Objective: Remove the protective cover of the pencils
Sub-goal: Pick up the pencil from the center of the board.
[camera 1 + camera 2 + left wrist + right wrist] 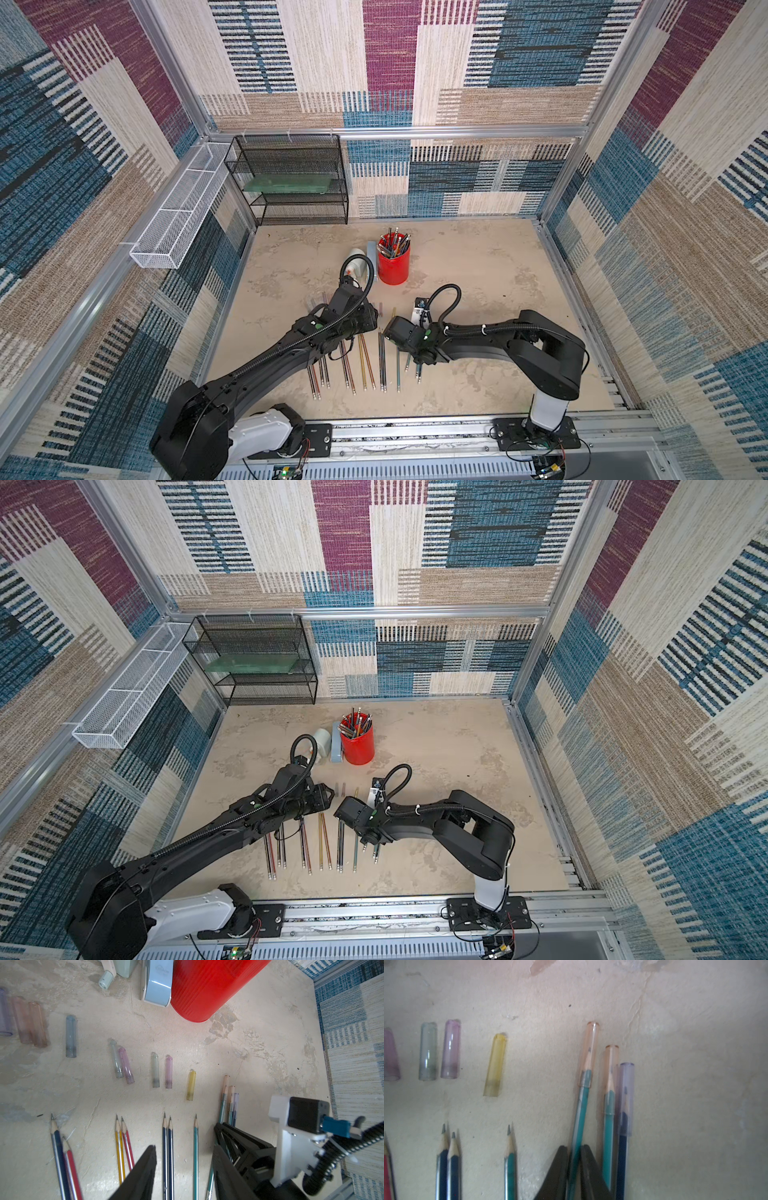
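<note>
- The right gripper (pixel 574 1147) is pressed together on a teal pencil (pixel 580 1109). The shaft is pinched below an orange cap (pixel 589 1053), which is fitted over the tip.
- Two more capped pencils are laid just beside it on the table (pixel 478 291). One is teal with an orange cover (pixel 609 1105) and one is dark blue with a purple cover (pixel 623 1147).
- The left gripper (pixel 185 1147) is held spread above the table, and nothing is gripped by it. A dark pair (pixel 167 1147) and a single bare teal one (pixel 195 1147) are seen on the table beneath the gap.
- The pencils (pixel 365 365) are laid side by side in a row near the front of the table, between the two arms, as shown in both top views. Most tips are bare and sharpened.
- Loose caps (pixel 191 1085) in grey, pink, purple and yellow are lined up beyond the bare tips, apart from them.
- A red cup (pixel 393 266) is set farther back, with more pencils standing in it.
</note>
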`<control>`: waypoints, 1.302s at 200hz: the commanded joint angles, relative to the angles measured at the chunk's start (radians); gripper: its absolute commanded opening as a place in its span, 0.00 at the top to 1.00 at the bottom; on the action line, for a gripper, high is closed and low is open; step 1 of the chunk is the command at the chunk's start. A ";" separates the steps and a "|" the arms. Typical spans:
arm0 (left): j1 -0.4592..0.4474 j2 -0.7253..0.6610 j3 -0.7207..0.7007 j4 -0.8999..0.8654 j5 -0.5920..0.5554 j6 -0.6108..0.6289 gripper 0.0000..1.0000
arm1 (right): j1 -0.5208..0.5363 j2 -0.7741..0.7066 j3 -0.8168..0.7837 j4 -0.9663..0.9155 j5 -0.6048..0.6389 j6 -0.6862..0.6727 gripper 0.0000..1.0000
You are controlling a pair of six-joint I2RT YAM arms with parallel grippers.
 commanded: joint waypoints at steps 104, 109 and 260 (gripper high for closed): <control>0.028 -0.090 -0.076 0.088 0.006 -0.053 0.39 | 0.021 0.069 0.064 -0.128 0.014 0.017 0.87; 0.029 -0.098 -0.080 0.091 0.002 -0.057 0.38 | 0.021 0.069 0.066 -0.127 0.015 0.017 0.87; 0.041 -0.312 -0.191 0.176 0.107 -0.080 0.30 | 0.034 -0.184 -0.096 0.158 -0.058 -0.072 0.96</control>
